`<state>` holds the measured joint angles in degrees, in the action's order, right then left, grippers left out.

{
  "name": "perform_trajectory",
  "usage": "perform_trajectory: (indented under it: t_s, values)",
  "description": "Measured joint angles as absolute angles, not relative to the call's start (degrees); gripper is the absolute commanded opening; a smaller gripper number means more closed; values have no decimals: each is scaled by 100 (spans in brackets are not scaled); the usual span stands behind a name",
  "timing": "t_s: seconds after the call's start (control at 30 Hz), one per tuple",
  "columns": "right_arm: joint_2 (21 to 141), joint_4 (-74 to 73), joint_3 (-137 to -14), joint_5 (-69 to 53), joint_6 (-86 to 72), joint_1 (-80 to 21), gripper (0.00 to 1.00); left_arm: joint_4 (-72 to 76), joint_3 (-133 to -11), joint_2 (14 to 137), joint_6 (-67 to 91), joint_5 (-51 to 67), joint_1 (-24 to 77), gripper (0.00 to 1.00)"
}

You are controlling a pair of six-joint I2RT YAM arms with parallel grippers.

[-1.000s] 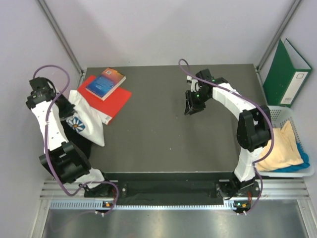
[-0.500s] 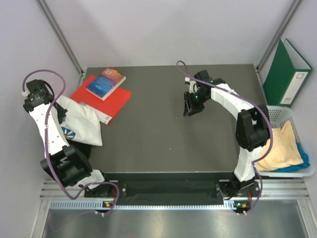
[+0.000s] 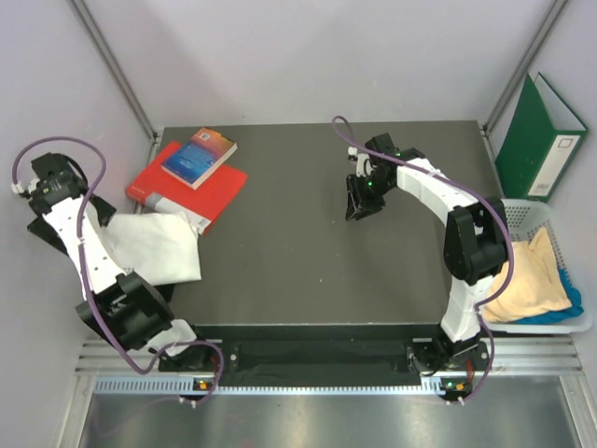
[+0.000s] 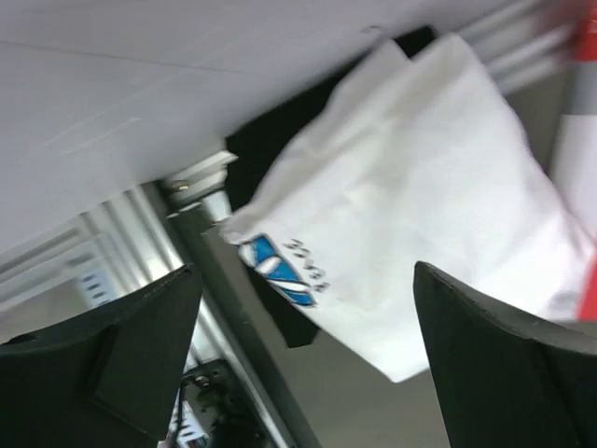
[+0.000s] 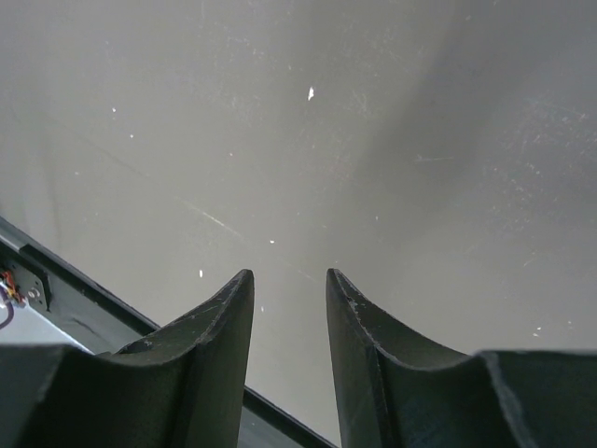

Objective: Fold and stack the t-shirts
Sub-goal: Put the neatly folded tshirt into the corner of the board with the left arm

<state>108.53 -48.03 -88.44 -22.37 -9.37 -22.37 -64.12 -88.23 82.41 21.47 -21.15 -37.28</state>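
A folded white t-shirt [image 3: 154,245] lies at the table's left edge, one corner over the red book. The left wrist view shows its blue daisy print [image 4: 275,269] and black cloth [image 4: 270,140] under it. My left gripper [image 4: 306,271] is open wide, held off to the shirt's left and apart from it, with nothing between its fingers. My right gripper [image 3: 354,205] hovers over bare table at the back middle. Its fingers [image 5: 224,317] stand a small gap apart and hold nothing. A pale yellow t-shirt [image 3: 532,280] and a blue one [image 3: 571,303] lie in the basket.
A red book [image 3: 191,191] with a blue book [image 3: 199,156] on top sits at the back left. The white mesh basket [image 3: 560,327] stands off the table's right edge, with a green binder [image 3: 539,135] behind it. Metal frame posts rise at both back corners.
My left gripper has opened and let go of the white t-shirt, then drawn back to the left. The shirt has settled flatter on the table. The right arm has barely moved.
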Motion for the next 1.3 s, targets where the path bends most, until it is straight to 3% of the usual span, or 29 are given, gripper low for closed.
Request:
perform_trajectory:
  t_s: [0.17, 0.43, 0.53, 0.57, 0.63, 0.7, 0.77, 0.8, 1.17, 1.3]
  values:
    - [10855, -4805, -8779, -2237, -915, -2239, 38, -5878, -8204, 7699, 2123, -517, -3717, 99]
    - [10969, -4792, -8777, -2239, -921, -2252, 38, -4987, -5754, 6879, 2464, 1544, -2775, 99]
    - [10989, -4764, -8777, -2255, -958, -2279, 38, -4982, -5144, 6375, 2622, 1809, -2679, 91]
    - [10995, -4753, -8777, -2265, -965, -2292, 38, -4991, -5006, 6204, 2659, 1859, -2679, 81]
    - [11006, -4742, -8774, -2283, -985, -2324, 38, -4963, -4801, 5968, 2707, 1929, -2679, 78]
    - [11019, -4727, -8774, -2311, -1009, -2368, 38, -4910, -4637, 5900, 2716, 2082, -2672, 55]
    - [11032, -4700, -8772, -2338, -1013, -2412, 38, -4849, -4565, 6040, 2768, 2292, -2659, 10]
    - [11032, -4689, -8766, -2349, -1017, -2432, 38, -4807, -4563, 6169, 2803, 2390, -2648, 0]
    - [11032, -4591, -8560, -2377, -1022, -2491, 38, -4737, -5129, 7236, 3371, 1737, -2799, 0]
    - [11032, -4587, -8473, -2375, -1024, -2493, 39, -4893, -5258, 7360, 3564, 1323, -3356, 0]
